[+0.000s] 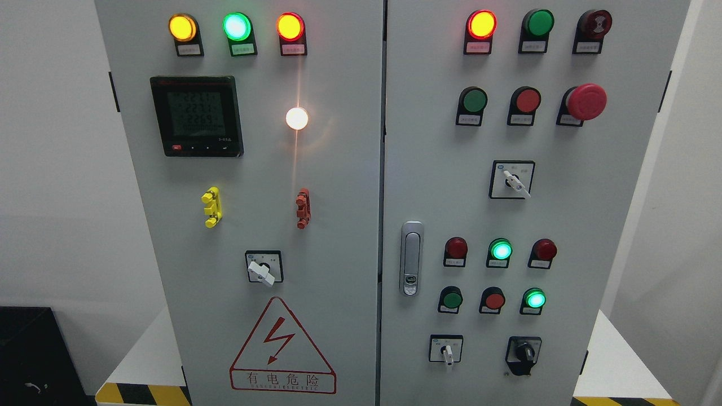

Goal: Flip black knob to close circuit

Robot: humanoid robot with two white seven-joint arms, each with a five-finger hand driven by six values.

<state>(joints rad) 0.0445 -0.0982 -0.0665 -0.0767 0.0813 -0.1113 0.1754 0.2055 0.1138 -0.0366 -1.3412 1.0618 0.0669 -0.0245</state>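
The black knob (524,353) sits at the bottom right of the right door (615,225), its handle pointing roughly straight down. No hand is in view, so I cannot tell how the fingers stand. Just left of it is a white switch (447,354); above are a lit green lamp (535,299) and a red button (494,300). The likely fault is a reach that lands on one of these close neighbours. A loose pinch could also slip off the small knob, or turn it the wrong way and leave the circuit open.
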